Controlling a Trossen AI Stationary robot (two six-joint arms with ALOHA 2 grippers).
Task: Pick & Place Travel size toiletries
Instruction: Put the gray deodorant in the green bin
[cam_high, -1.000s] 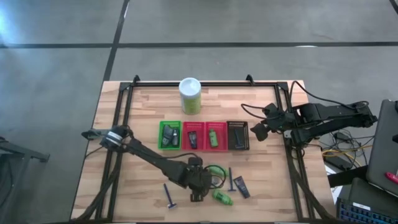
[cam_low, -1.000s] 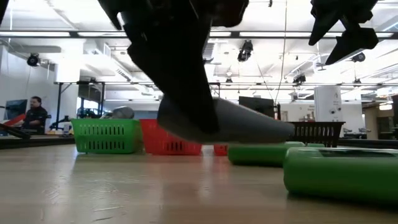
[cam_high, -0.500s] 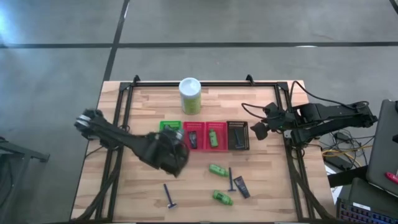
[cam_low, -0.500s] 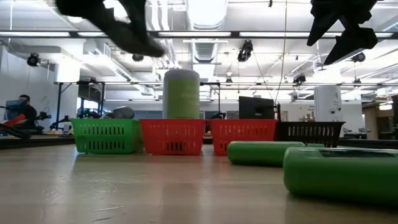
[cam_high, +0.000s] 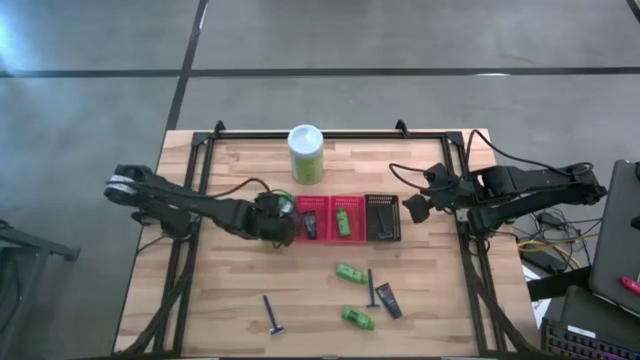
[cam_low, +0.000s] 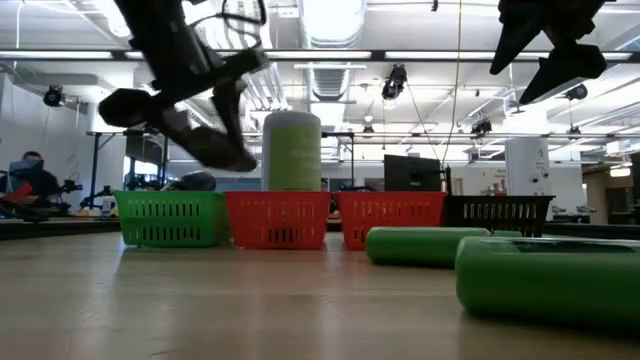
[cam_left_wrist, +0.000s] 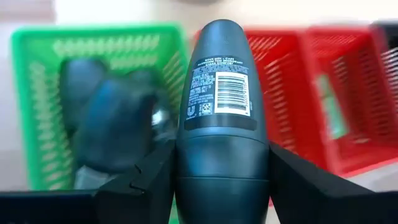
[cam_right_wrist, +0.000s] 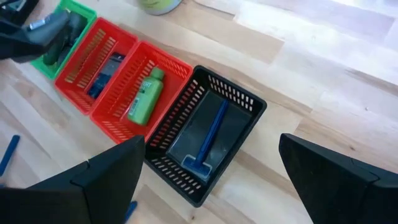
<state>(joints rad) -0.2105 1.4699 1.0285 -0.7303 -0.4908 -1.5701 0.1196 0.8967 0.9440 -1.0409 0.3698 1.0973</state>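
Hovering above the green basket (cam_high: 266, 207) at the left end of the basket row, the left gripper (cam_left_wrist: 221, 186) pinched a dark grey oval bottle (cam_left_wrist: 221, 118) between its two fingers (cam_left_wrist: 146, 183), the barcode label on the bottle facing the wrist camera. Inside the green basket (cam_left_wrist: 37, 106) more dark grey bottles (cam_left_wrist: 112, 124) already lay. From table height, the left gripper (cam_low: 195, 120) hung in the air over the green basket (cam_low: 170, 217), clear of its rim. Next along the row stood two red baskets: the first red basket (cam_high: 311, 217) held a dark flat packet (cam_right_wrist: 102, 73), the second red basket (cam_high: 346, 217) held a bright green bottle (cam_right_wrist: 144, 96). The black basket (cam_right_wrist: 208, 134) at the right end of the row held a dark-blue T-shaped stick (cam_right_wrist: 208, 137). The right gripper (cam_high: 412, 210) waited just beside the black basket, above the table (cam_high: 440, 310), with its fingers (cam_right_wrist: 106, 177) spread wide and nothing between them. Behind the baskets stood a tall white-and-green canister (cam_high: 306, 154). On the bare wood in front of the row lay loose items: a green bottle (cam_high: 350, 273), another green bottle (cam_high: 357, 318) nearer the table's front edge, a blue stick (cam_high: 371, 288) between them, a dark packet (cam_high: 389, 301) just beside that stick, and a second blue stick (cam_high: 272, 314) lying well apart to the left.
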